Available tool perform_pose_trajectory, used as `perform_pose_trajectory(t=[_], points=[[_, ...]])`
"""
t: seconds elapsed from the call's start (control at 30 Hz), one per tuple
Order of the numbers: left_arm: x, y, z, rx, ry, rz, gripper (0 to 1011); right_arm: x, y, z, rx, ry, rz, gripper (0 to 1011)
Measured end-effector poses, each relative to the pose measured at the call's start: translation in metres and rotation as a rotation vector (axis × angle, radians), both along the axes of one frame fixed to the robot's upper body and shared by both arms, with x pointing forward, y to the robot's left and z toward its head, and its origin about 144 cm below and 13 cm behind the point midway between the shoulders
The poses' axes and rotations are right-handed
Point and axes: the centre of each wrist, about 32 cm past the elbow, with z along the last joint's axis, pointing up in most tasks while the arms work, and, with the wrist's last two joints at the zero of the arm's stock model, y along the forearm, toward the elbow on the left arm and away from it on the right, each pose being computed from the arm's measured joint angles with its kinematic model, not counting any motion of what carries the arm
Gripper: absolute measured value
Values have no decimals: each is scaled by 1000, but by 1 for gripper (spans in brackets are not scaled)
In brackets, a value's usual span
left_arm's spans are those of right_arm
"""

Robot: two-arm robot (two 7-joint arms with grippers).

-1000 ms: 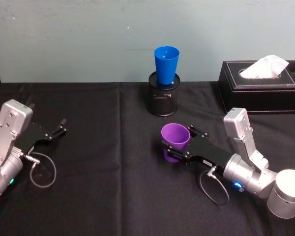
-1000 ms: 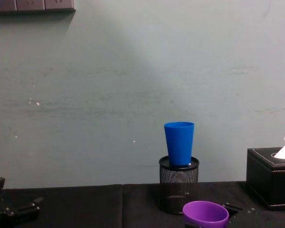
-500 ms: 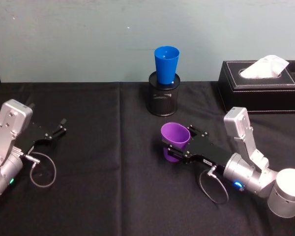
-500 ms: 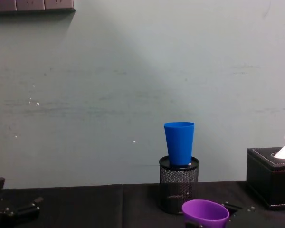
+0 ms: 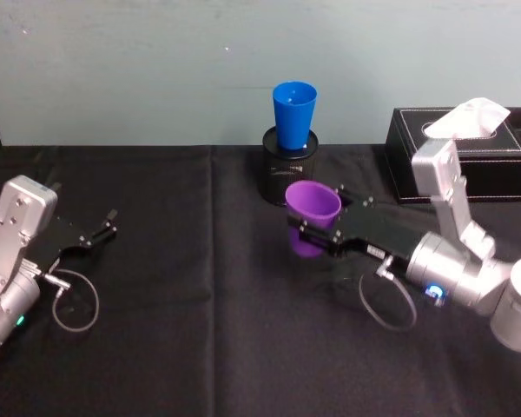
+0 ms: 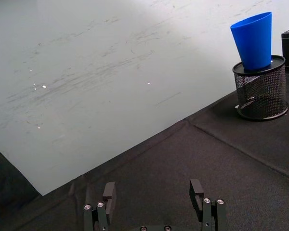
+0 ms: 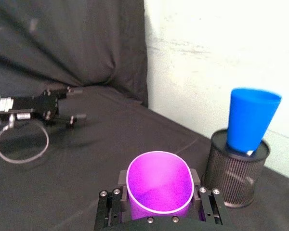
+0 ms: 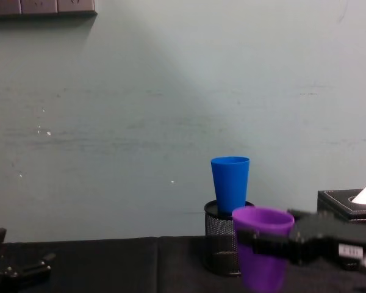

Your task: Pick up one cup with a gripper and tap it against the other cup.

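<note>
Right gripper (image 5: 323, 217) holds purple cup (image 5: 313, 207), seemingly just short of mesh holder (image 5: 278, 169).

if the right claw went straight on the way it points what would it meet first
Probably nothing near: the right claw, shut on the purple cup, points past the mesh holder and blue cup toward the wall.

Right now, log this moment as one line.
right gripper: shut on purple cup, upright | purple cup: near blue cup, not touching | blue cup: on mesh pen holder | left gripper: open, idle at left
</note>
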Motion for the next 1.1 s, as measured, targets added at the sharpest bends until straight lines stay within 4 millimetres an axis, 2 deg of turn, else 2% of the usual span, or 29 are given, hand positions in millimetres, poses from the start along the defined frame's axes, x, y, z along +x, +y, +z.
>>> perform_pose_trajectory(t=[0.3,0.5,1.1], points=[[0,0,0,0,0,0,1000,4,1,45,-5,-5,1,723],[0,0,0,0,0,0,1000,6,3,61,-21,-13,7,723],[0,0,0,0,0,0,1000,5,3,63,-16,-9,7,723]])
